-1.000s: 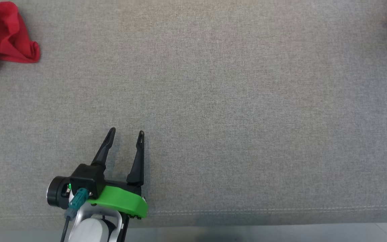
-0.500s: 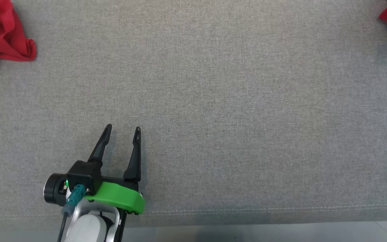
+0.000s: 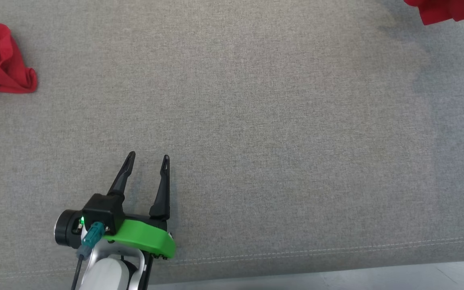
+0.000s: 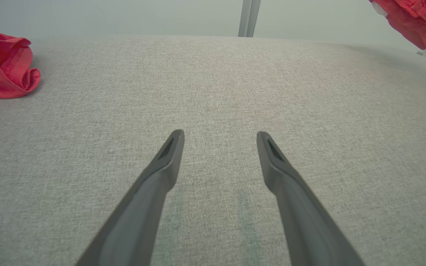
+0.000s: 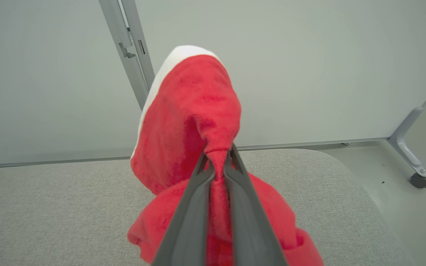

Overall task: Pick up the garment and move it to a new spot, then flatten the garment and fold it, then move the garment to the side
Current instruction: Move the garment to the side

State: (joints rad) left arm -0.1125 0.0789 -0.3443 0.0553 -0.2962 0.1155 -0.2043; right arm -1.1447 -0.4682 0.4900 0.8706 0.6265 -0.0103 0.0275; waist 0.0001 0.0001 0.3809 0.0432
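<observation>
Red heap (image 3: 2, 60) far left on grey cushion (image 3: 256, 121); garment (image 3: 445, 10) far right.

Grey fabric-covered counter (image 3: 256, 121), a stitched seam running along its near edge.
A crumpled red cloth (image 3: 2, 64) lies on it at the far left.

Head camera stares almost straight down at the grey cushion (image 3: 280, 121). Left wrist camera skims low across it, facing the wall (image 4: 124, 14). Right wrist camera sits higher, tight behind the red garment (image 5: 190, 111), which both others catch top right.
</observation>
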